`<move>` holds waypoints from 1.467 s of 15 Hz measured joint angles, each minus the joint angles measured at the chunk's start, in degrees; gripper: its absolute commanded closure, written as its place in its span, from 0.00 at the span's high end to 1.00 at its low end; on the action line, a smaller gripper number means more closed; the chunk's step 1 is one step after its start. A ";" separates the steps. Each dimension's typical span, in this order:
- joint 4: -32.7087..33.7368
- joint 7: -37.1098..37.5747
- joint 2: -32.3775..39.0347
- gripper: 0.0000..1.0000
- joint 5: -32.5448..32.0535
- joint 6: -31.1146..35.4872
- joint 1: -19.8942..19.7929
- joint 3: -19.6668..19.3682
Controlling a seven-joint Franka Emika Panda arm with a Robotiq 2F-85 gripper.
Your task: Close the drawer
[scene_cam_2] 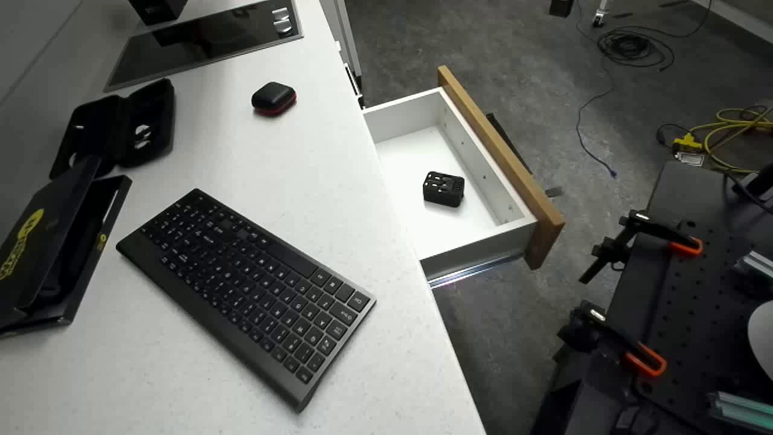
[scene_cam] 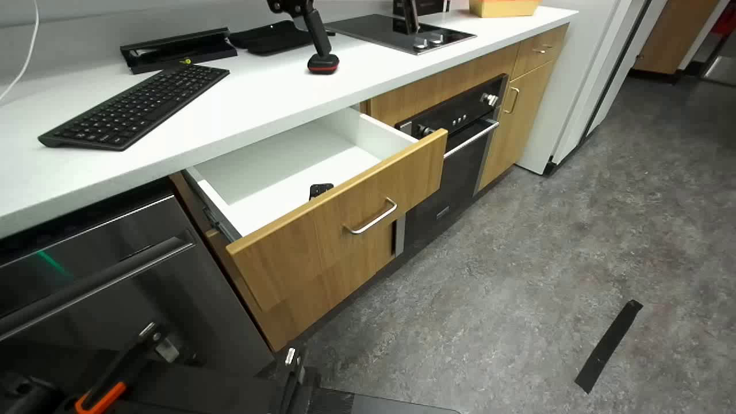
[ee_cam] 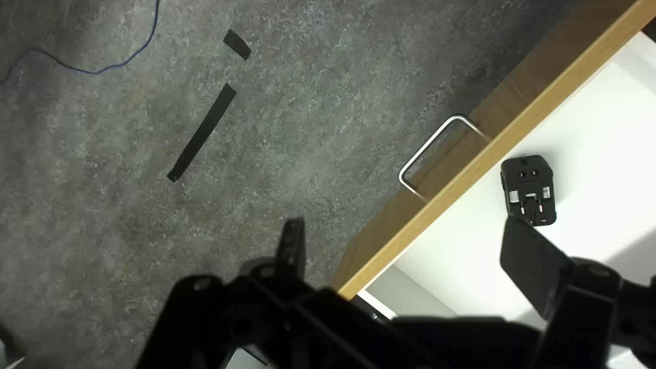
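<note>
The drawer (scene_cam: 339,236) is pulled out from under the white counter. Its oak front and white inner box also show in an exterior view (scene_cam_2: 502,148) and in the wrist view (ee_cam: 435,209). The silver bar handle (scene_cam: 372,217) shows on the front and in the wrist view (ee_cam: 429,148). A black plug adapter (scene_cam_2: 444,189) lies inside the drawer. My gripper (ee_cam: 403,225) is open with nothing between its fingers. In the wrist view one finger appears over the floor and one over the drawer box. Its dark fingers (scene_cam: 368,39) also hang at the top of an exterior view, apart from the drawer.
The counter holds a keyboard (scene_cam_2: 247,290), a small black case with a red band (scene_cam_2: 273,99), open black boxes (scene_cam: 178,52) and a cooktop (scene_cam: 385,31). An oven (scene_cam: 454,178) and a steel dishwasher (scene_cam: 109,287) flank the drawer. A black table with clamps (scene_cam_2: 664,235) stands opposite.
</note>
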 measured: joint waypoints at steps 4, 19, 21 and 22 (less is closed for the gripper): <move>0.00 0.00 0.01 1.00 0.00 0.00 0.00 0.00; 6.34 -9.00 22.42 1.00 6.00 9.78 -0.13 -10.66; 9.69 -9.04 28.15 1.00 8.48 9.74 -0.47 -10.81; 10.64 -9.05 29.90 1.00 8.69 9.74 -0.52 -10.77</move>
